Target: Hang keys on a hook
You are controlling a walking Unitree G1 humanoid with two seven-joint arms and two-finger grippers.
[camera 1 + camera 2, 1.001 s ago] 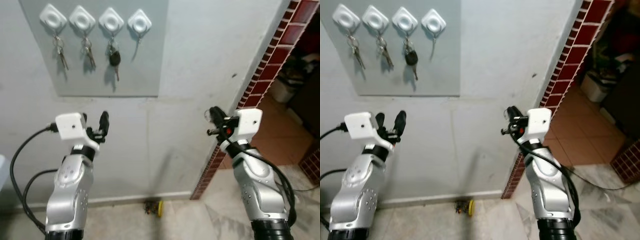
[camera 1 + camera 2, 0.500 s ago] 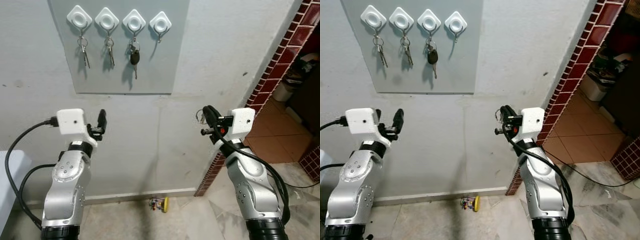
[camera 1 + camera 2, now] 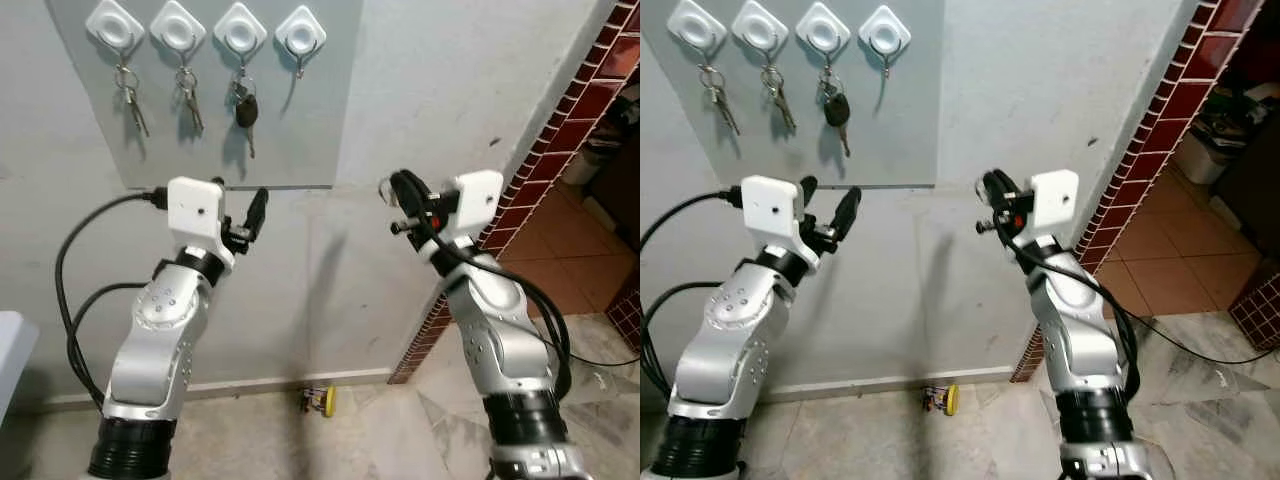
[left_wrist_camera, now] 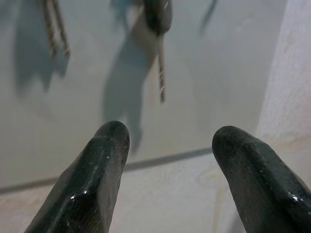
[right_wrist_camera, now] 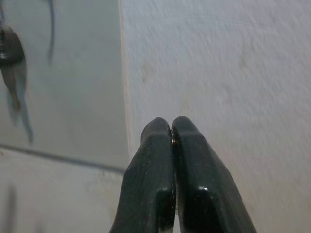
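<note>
1. The grey board on the wall carries four white hooks along its top edge. The three hooks from the board's left corner each hold keys: a plain bunch, a second plain bunch, and a black-headed key.

2. The fourth hook, nearest the board's right top corner, is bare; its thin prong hangs straight down. I judge this the free place for the keys in hand.

3. The left pincer sits just under the board's bottom edge, below the black-headed key, fingers spread apart and holding nothing. In its wrist view the two fingertips stand well apart with the black key's blade above them.

4. The right pincer is raised before the bare wall, to the right of the board's right edge and lower than the hooks. Its fingers are pressed together; a small pale ring of keys seems to sit at their tips, though it is too small to make out clearly.

5. The deciding relation: the bare hook lies up and to the left of the right pincer, across the board's right edge. The right arm is the one with the keys and is nearer to that hook than to any other.

6. The prong points downward and curls up, so the ring probably must come in above its tip and drop onto it.
</note>
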